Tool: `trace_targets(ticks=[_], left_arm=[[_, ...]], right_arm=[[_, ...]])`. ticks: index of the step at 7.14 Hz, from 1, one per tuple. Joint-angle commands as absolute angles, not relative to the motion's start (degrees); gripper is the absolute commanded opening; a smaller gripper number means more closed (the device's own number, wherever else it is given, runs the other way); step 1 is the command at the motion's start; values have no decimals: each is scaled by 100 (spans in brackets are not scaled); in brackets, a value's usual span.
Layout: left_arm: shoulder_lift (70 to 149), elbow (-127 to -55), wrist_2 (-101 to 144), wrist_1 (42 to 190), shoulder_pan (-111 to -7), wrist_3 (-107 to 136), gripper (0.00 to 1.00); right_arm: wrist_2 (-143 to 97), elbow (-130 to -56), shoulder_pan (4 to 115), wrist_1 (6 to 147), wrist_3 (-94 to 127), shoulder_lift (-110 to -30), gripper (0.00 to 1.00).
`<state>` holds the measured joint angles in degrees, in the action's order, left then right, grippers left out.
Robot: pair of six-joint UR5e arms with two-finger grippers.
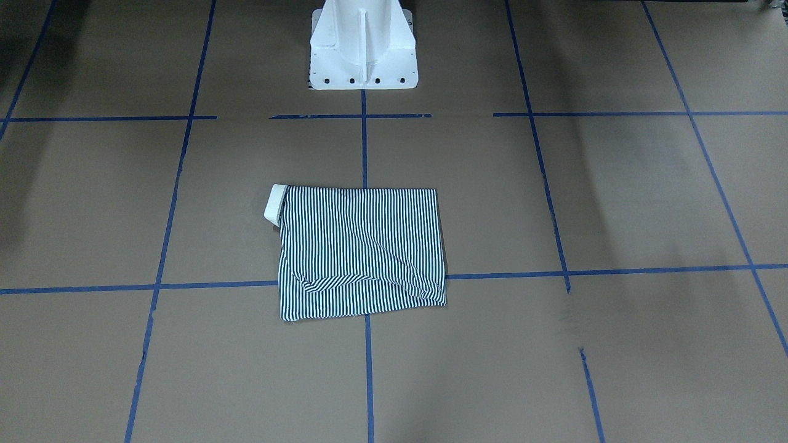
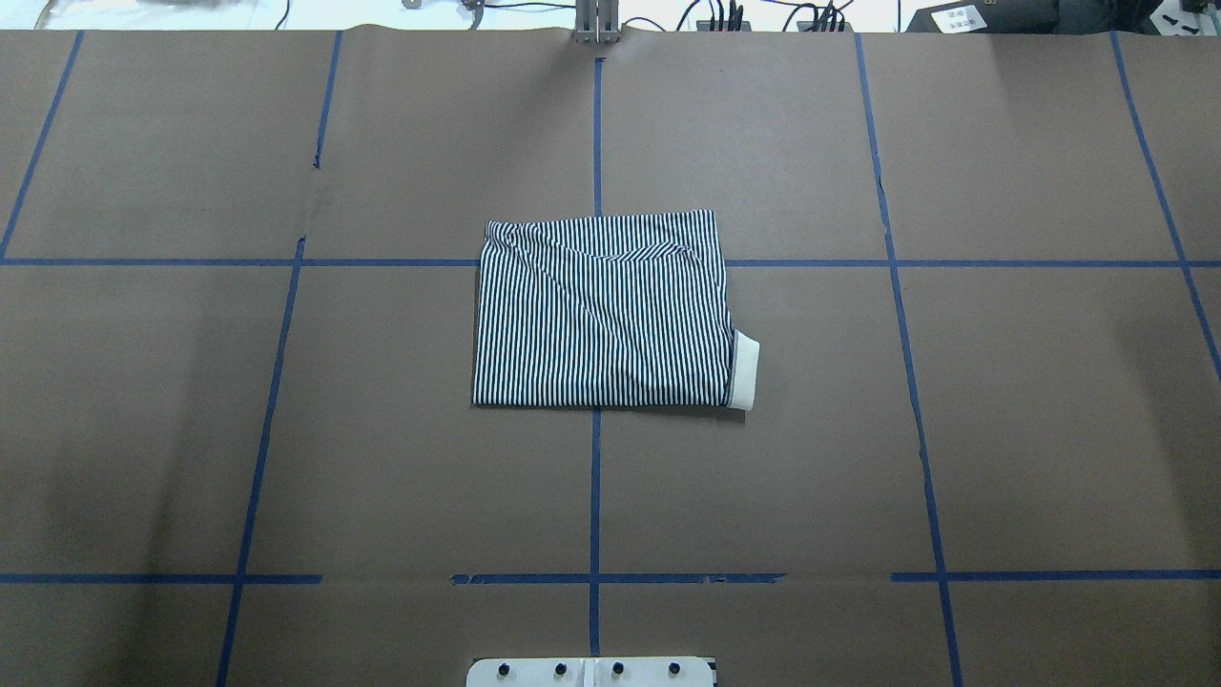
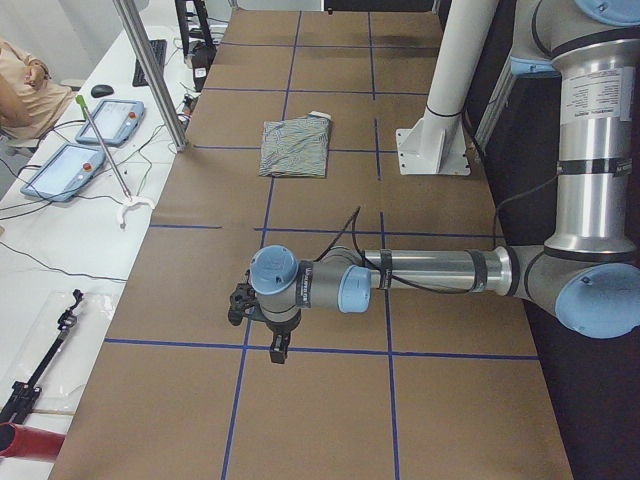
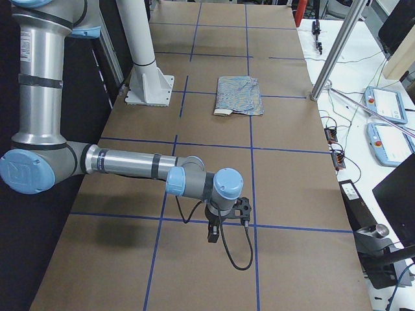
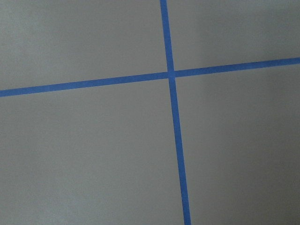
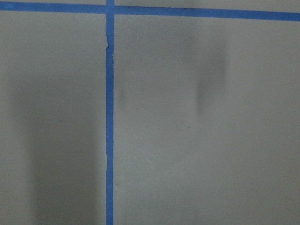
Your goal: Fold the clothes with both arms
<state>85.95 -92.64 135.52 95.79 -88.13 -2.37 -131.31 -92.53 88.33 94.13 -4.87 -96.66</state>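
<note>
The clothes are one navy-and-white striped shirt (image 2: 606, 310) lying folded into a flat rectangle at the table's centre, also seen in the front view (image 1: 360, 252) and both side views (image 3: 296, 148) (image 4: 238, 96). Its cream collar (image 2: 745, 370) sticks out at one corner (image 1: 274, 203). My left gripper (image 3: 277, 350) hangs over bare table far from the shirt, near the table's left end. My right gripper (image 4: 213, 233) hangs likewise near the right end. Both show only in side views, so I cannot tell whether they are open or shut. Both wrist views show only table and blue tape.
The white pedestal base (image 1: 363, 49) stands behind the shirt on the robot's side. Blue tape lines (image 2: 596, 477) grid the brown table. A side bench holds tablets (image 3: 100, 120), cables and a metal post (image 3: 150, 70). Part of a person (image 3: 20, 90) shows at its far end.
</note>
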Motion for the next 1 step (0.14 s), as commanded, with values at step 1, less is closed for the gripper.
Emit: trace_targets(ticks=[1], left_arm=[[8596, -9264, 13553, 9571, -8807, -237, 100]], right_arm=[[-13131, -9246, 8833, 9413, -483, -9668, 100]])
